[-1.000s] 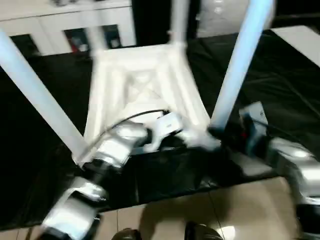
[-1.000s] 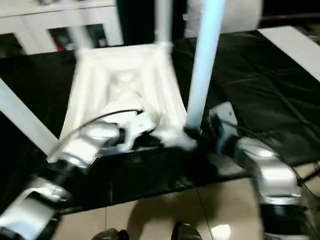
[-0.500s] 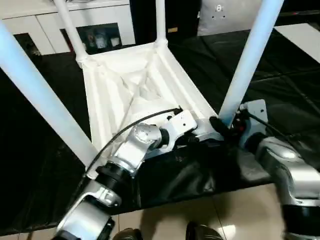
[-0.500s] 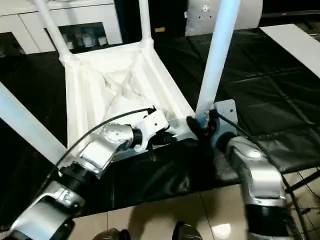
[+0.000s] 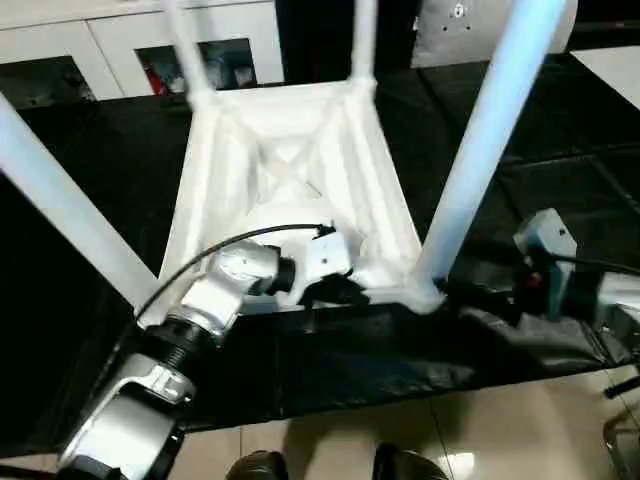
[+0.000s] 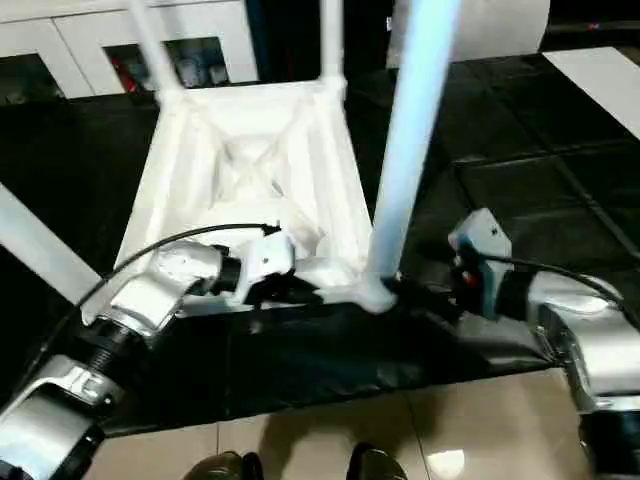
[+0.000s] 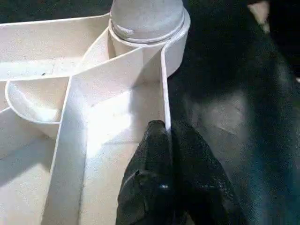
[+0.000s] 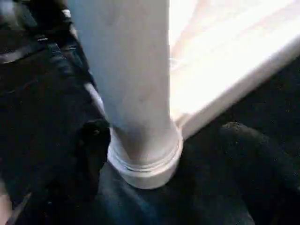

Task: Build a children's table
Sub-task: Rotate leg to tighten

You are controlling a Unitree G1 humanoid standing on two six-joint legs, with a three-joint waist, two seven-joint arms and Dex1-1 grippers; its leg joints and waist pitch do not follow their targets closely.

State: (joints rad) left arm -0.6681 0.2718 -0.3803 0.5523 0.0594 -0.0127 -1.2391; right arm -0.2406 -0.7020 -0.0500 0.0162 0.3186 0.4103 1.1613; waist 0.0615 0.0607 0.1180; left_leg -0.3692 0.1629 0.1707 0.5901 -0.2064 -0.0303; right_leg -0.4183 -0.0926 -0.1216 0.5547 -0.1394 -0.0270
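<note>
Black-covered worktable [image 5: 560,180], white cupboards behind: four legs up, assembly looks nearly finished!

Left gripper [image 7: 166,136] has its black fingers pinched tight on the thin near rim of the upside-down white plastic children's table [image 5: 290,170]. Right gripper [image 8: 159,136] has its fingers spread wide either side of the base of the near right white tapered tube leg [image 5: 480,150], not clamping it. All four legs stand in their round corner sockets, ribbed underside facing up; flipping it upright looks like what's left.
</note>
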